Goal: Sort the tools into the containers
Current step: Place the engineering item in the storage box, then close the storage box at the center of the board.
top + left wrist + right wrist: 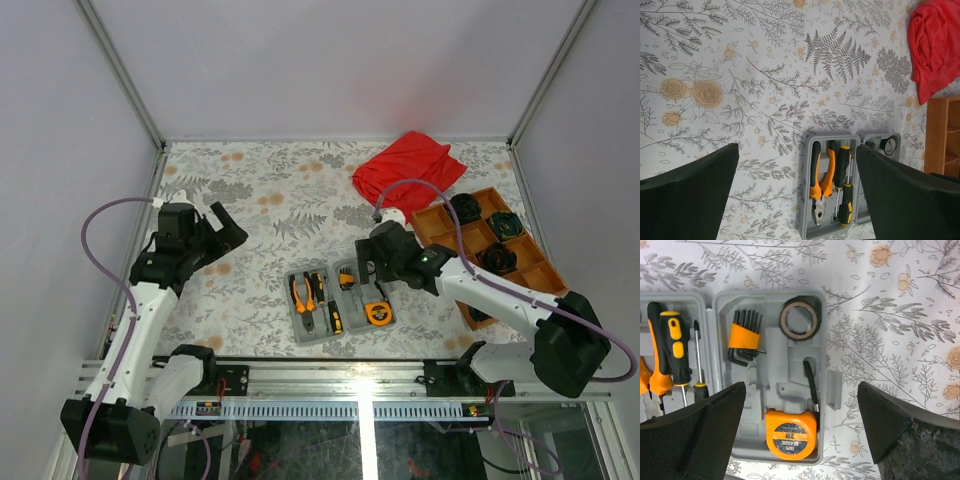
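A flat grey case lies open in the middle of the table as two containers. In the left tray (296, 326) (805, 200) rest orange-handled pliers (303, 297) (820, 185) and two screwdrivers (842, 165). The right tray (357, 300) (775, 365) carries an orange tape measure (378, 313) (790, 434), an orange-sleeved hex key set (745, 335) and a roll of tape (799, 319). My right gripper (368, 262) (801, 385) hovers open over the right tray, with nothing between its fingers. Far to the left, my left gripper (218, 230) (797, 150) hangs open and empty above the floral cloth.
An orange-brown divided tray (440, 215) with black round parts (505, 225) stands at the right, close to my right arm. A crumpled red cloth (408, 165) (935, 45) lies behind it at the back. White walls enclose the table on three sides.
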Action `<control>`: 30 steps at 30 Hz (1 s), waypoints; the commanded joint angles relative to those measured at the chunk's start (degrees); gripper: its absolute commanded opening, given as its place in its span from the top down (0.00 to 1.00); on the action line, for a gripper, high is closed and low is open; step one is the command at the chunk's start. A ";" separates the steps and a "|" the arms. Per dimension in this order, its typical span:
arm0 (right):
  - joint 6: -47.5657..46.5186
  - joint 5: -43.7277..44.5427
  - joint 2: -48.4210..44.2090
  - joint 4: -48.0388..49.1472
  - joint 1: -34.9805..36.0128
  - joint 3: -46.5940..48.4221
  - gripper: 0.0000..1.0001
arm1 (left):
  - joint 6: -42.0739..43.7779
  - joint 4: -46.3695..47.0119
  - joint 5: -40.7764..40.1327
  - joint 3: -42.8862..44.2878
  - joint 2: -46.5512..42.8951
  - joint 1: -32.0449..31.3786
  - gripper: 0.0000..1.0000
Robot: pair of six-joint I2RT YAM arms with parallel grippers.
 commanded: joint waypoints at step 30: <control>-1.52 -35.27 -5.10 12.21 -27.15 -14.67 0.31 | -3.19 2.34 7.20 -7.65 -6.62 -2.54 0.00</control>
